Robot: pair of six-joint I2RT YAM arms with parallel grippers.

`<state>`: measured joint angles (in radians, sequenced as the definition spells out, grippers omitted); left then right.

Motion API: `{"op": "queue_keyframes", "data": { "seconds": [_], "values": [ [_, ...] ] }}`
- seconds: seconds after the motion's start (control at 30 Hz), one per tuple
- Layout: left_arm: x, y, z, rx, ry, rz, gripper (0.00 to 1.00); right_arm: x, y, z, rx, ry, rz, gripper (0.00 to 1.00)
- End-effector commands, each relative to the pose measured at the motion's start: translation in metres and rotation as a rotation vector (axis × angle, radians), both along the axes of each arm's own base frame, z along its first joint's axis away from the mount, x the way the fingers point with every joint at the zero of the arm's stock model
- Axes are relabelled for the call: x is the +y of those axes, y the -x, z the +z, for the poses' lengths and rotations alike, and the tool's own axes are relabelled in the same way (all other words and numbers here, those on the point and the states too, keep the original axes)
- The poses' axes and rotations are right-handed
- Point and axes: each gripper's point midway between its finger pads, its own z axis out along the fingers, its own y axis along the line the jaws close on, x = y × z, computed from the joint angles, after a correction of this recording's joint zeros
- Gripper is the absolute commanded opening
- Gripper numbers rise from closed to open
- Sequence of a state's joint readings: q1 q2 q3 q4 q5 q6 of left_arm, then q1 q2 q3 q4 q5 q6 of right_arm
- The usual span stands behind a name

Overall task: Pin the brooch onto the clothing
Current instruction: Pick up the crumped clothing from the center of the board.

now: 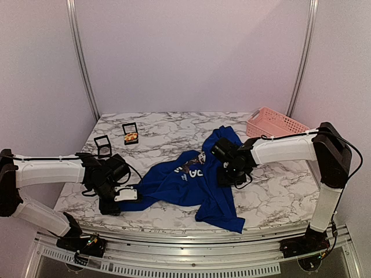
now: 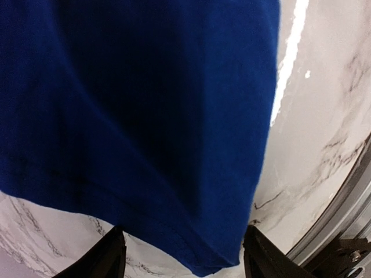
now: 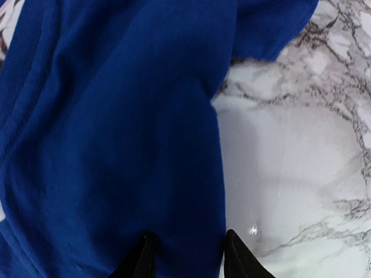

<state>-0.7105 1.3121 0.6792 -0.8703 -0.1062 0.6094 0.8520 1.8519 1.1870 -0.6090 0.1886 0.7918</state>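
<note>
The clothing (image 1: 185, 182), a royal blue T-shirt, lies crumpled mid-table with part of its white print showing. The brooch (image 1: 131, 137), a small yellow-orange flower, sits in a small black box at the back left, far from both grippers. My left gripper (image 1: 124, 196) is low at the shirt's left end. In the left wrist view its fingers (image 2: 107, 255) stand wide apart, left gripper (image 2: 184, 258) open, with the shirt hem (image 2: 191, 243) lying between them. My right gripper (image 1: 229, 174) is at the shirt's right side. Right gripper (image 3: 188, 260) is open, straddling the clothing's edge (image 3: 174, 174).
A second small black box (image 1: 103, 145) stands left of the brooch's box. A pink basket (image 1: 275, 123) sits at the back right corner. The marble table's (image 1: 278, 191) front edge with its metal rail runs close under the left gripper.
</note>
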Motion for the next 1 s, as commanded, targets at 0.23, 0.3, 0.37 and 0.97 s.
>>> {"op": "queue_keyframes", "data": {
  "seconds": [0.23,0.3,0.37,0.97],
  "values": [
    [-0.006,-0.004,-0.017,0.022,0.007,0.048,0.52,-0.052,-0.08,-0.001,-0.084,0.245,0.064,0.39],
    [-0.01,-0.005,-0.014,0.018,0.032,0.048,0.49,-0.047,-0.08,0.012,-0.076,0.236,0.103,0.41],
    [-0.014,-0.004,-0.013,0.027,0.048,0.051,0.47,-0.048,-0.07,0.025,-0.053,0.212,0.113,0.44],
    [-0.024,0.003,-0.02,0.064,0.116,0.064,0.26,-0.1,0.107,0.004,0.329,-0.062,-0.194,0.74]
  ]
}}
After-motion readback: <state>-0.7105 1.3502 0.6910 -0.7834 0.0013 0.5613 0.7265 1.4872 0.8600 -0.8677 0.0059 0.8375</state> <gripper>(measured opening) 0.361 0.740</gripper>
